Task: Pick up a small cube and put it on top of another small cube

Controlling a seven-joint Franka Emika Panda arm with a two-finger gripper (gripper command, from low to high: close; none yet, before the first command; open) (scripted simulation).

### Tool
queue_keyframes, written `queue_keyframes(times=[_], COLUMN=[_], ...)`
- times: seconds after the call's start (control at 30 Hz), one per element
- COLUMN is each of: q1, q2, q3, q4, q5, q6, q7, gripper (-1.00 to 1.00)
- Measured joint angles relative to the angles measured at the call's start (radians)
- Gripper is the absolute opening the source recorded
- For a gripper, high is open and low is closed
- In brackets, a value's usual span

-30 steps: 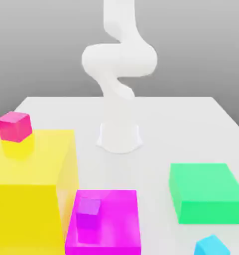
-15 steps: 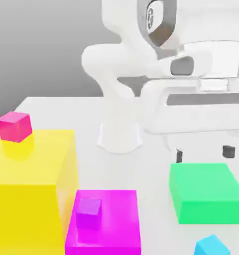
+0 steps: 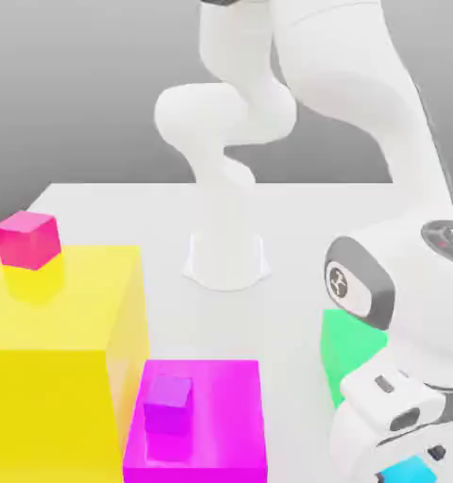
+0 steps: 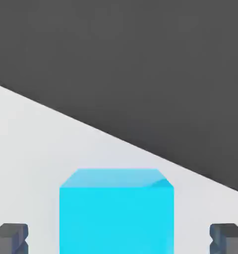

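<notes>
- Clearly, in the exterior view, the arm bends down over the desk's [image 3: 296,203] near edge at the exterior view's right, and its wrist covers most of the green block [image 3: 348,347]. Just below the wrist, at the desk's near right corner, a sliver of the small cyan cube [image 3: 407,472] peeks out; it sits on the desk, so the arm's low pose looks like an approach for a grasp.
- Elsewhere in that view, the small pink cube [image 3: 27,239] rests on top of the big yellow block [image 3: 60,349] at the desk's near left corner, and the small purple cube [image 3: 168,404] sits on the magenta block [image 3: 197,420] beside it. Either could serve as the base for stacking, I judge; both stand well apart from the cyan one.
- Next, in the hand view, the tool [image 4: 118,238] has its two dark fingertips [image 4: 11,237] spread wide, one on each side of the cyan cube, neither touching it. The cube lies centred between them on the pale desk, which suits closing on its opposite faces. It is not yet lifted.
</notes>
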Motion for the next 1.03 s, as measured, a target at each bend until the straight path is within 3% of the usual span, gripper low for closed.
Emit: queue_keyframes(times=[0.17,0.33,0.77,0.93,0.97,1.03], q1=[0.002,-0.027,-0.308,-0.517,-0.528,-0.528], q2=[0.01,-0.126,-0.403,-0.455,-0.448,-0.448], q3=[-0.003,0.032,-0.255,-0.37,-0.376,-0.376], q4=[0.002,-0.027,0.11,0.169,0.167,0.167], q5=[-0.003,0.045,0.174,0.224,0.23,0.23], q6=[0.008,-0.099,-0.505,-0.614,-0.605,-0.605], q7=[0.002,-0.031,0.112,0.194,0.204,0.204], gripper=[-1.0,-1.0,-1.0,-1.0,1.0,1.0])
